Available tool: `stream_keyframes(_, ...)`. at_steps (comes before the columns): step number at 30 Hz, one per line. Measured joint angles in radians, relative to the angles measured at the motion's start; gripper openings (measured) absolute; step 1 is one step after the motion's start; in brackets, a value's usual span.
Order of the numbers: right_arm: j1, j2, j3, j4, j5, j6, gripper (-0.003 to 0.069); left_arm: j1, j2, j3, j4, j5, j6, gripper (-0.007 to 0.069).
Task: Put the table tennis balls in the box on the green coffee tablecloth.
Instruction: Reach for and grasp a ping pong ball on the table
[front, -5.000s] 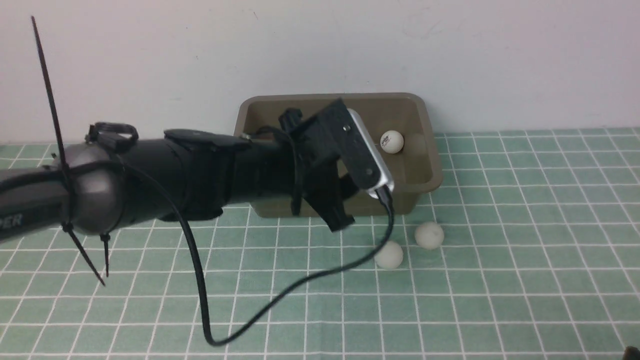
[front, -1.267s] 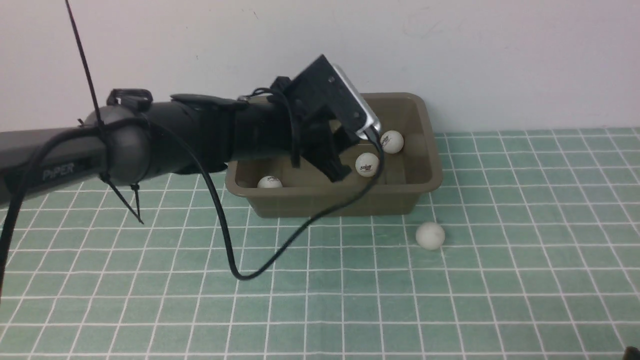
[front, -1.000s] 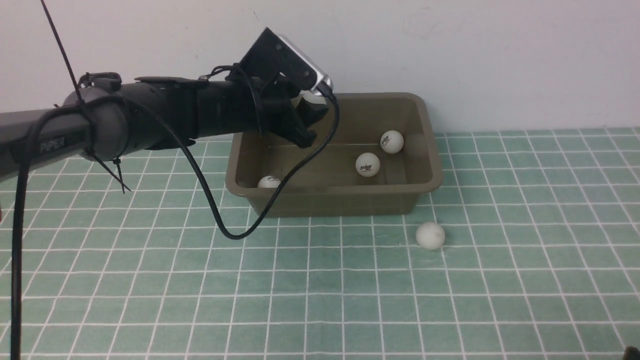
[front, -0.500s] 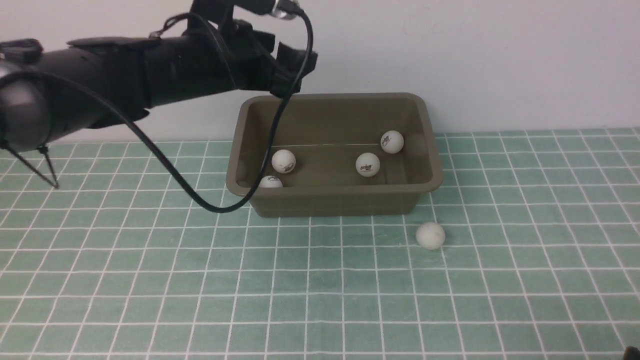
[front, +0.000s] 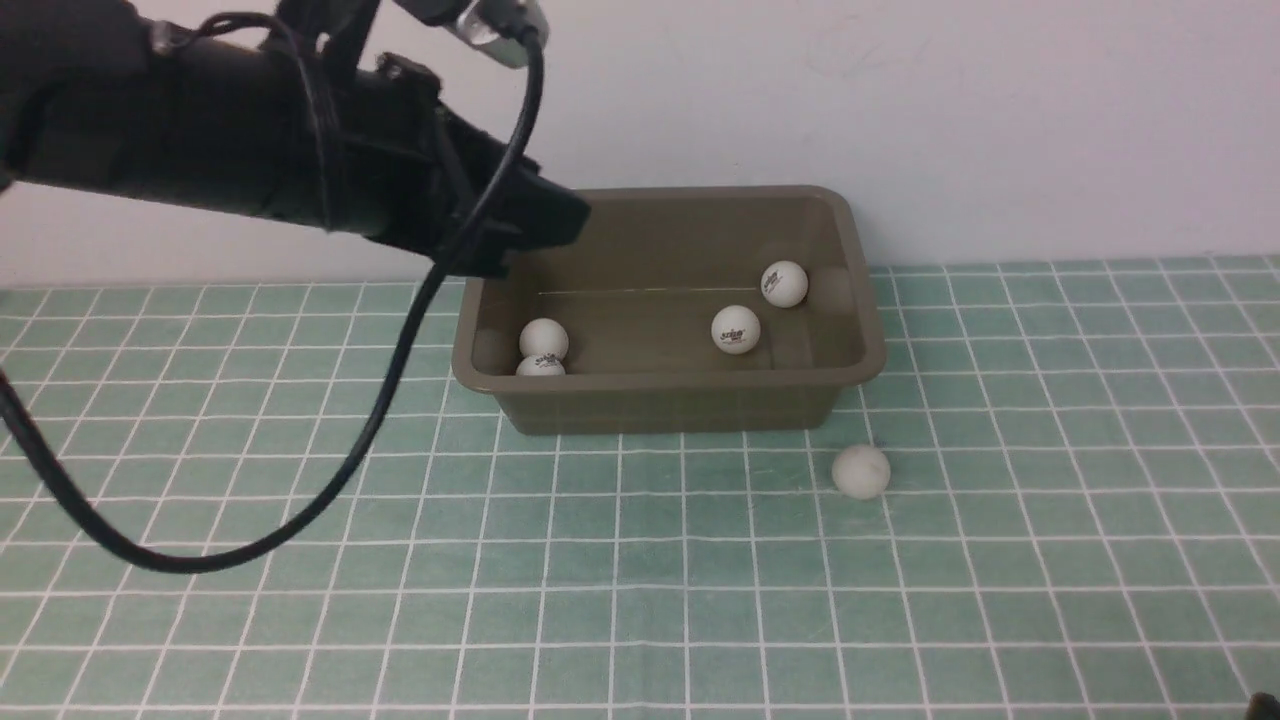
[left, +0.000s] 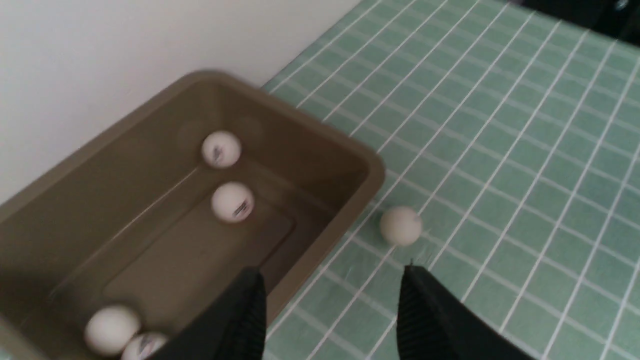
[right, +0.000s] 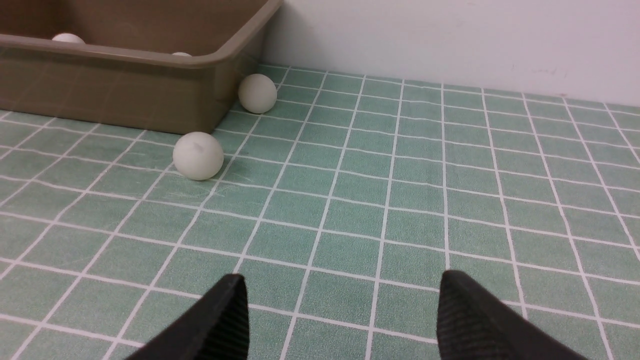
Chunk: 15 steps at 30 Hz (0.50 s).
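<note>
The olive-brown box (front: 665, 400) stands on the green coffee tablecloth (front: 640, 600) against the wall. Several table tennis balls lie in it: two touching at its left end (front: 543, 338), two apart towards the right (front: 736, 329). One ball (front: 860, 471) rests on the cloth in front of the box's right corner, also seen as a ball (left: 400, 225) from the left wrist. My left gripper (left: 331, 269) hovers above the box's left end, open and empty. My right gripper (right: 342, 276) is open and empty, low over the cloth. The right wrist view shows a second loose ball (right: 257, 93) by the box corner.
A white wall (front: 900, 120) runs directly behind the box. A black cable (front: 330, 500) droops from the left arm (front: 250, 150) over the left part of the cloth. The box (right: 125, 65) fills the right wrist view's corner.
The left arm lifted above the box's left end. The ball it dropped in rolled left to touch the one at that end. One ball fewer lies on the cloth.
</note>
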<state>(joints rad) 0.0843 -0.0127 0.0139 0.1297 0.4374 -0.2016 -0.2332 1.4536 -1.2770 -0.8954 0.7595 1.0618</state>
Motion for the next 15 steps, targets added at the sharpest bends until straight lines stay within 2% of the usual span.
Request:
stream_keyframes(1,0.000,0.000,0.000,0.000,0.000,0.000,0.0462,0.015,-0.026,0.000,0.112,0.009,-0.102,0.0307)
stream_keyframes(2,0.000,0.000,0.000,0.000,0.000,0.000,0.0462,0.019,-0.032,0.000,0.140,0.010,-0.128,0.0301)
stream_keyframes(5,0.000,0.000,0.000,0.000,0.000,0.000,0.0462,0.065,-0.079,0.000,0.378,0.069,-0.318,0.0251)
stream_keyframes(7,0.000,0.000,0.000,0.000,0.000,0.000,0.0462,0.090,-0.099,0.000,0.471,0.115,-0.392,0.0230)
stream_keyframes(11,0.000,0.000,0.000,0.000,0.000,0.000,0.0462,0.122,-0.141,0.002,0.594,0.197,-0.438,0.0206)
stream_keyframes(15,0.000,0.000,0.000,0.000,0.000,0.000,0.0462,0.138,-0.184,0.002,0.616,0.206,-0.446,0.0205)
